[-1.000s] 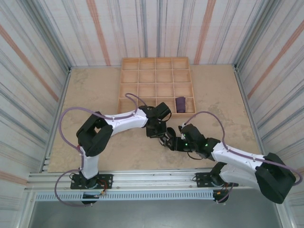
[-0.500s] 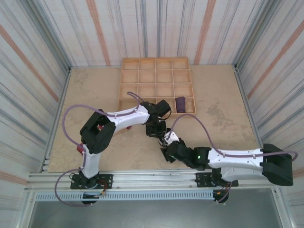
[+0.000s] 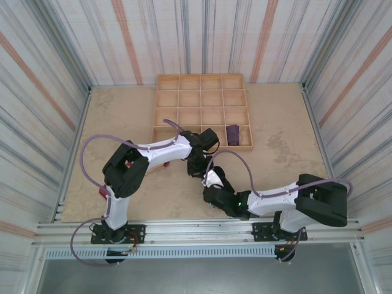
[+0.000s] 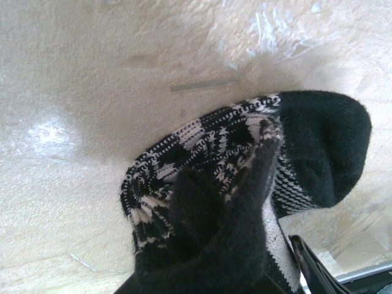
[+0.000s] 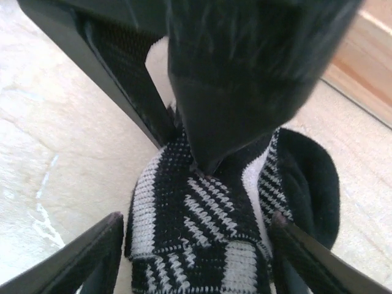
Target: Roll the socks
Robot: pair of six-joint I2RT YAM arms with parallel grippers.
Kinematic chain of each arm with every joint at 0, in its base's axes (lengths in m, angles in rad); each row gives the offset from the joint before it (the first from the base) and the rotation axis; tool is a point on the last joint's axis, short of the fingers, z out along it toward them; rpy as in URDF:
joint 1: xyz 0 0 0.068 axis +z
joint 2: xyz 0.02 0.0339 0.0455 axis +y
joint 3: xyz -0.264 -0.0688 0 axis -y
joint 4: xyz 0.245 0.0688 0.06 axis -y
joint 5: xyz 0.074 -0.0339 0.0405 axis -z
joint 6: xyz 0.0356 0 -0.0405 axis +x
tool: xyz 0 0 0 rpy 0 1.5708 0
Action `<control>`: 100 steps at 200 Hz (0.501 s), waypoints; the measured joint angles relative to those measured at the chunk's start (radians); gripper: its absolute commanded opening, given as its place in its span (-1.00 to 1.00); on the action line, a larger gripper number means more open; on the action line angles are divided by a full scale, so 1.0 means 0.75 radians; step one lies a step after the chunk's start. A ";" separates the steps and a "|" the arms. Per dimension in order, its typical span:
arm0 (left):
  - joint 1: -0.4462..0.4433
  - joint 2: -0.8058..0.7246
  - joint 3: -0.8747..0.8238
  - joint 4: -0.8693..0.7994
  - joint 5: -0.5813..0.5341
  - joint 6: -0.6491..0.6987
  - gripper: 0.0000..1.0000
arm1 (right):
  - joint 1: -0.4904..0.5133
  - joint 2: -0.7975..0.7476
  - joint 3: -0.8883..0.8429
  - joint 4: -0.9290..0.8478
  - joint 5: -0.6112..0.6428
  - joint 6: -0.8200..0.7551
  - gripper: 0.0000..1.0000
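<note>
Striped sock [image 4: 245, 153] is lying bunched on the counter [image 4: 92, 92], with one tool pinching it and the other straddling it.
The left tool [image 5: 205, 162] is reaching down from above, narrowed onto a fold of the black-and-white fabric. The right tool [image 5: 197, 226] is standing wide, with a finger on either side of the sock. A purple sock [image 3: 233, 133] is sitting in the near right corner compartment of the wooden tray [image 3: 190, 107], just beyond both tools.
</note>
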 measured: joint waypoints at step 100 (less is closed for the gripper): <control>0.031 -0.074 -0.136 0.127 0.042 -0.019 0.19 | -0.098 -0.065 -0.076 0.040 -0.167 0.261 -1.00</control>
